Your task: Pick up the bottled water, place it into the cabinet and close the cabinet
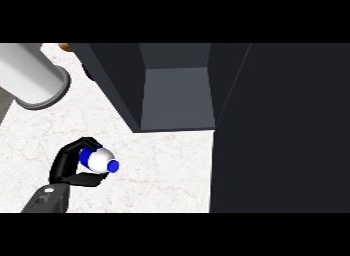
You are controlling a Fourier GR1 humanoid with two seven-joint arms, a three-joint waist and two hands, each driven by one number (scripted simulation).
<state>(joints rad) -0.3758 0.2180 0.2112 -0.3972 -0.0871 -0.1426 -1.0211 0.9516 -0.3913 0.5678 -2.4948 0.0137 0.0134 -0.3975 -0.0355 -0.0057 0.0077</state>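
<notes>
One black left hand [69, 162] curls round the rounded white, blue-capped bottled water [99, 159]; dark boxy cabinet [174, 100] beyond.

Kitchen, by the look. Pale marbled counter [163, 165] w/ a dark open cabinet [178, 90] standing on it. Grey cylindrical vessel [26, 72] at upper left, maybe a pot.

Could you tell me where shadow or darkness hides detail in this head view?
Head view: the open dark grey cabinet has a dim interior; its black door shows no detail; the left hand, curled round the white blue-capped water bottle, merges into black; the white marble counter is evenly lit.
</notes>
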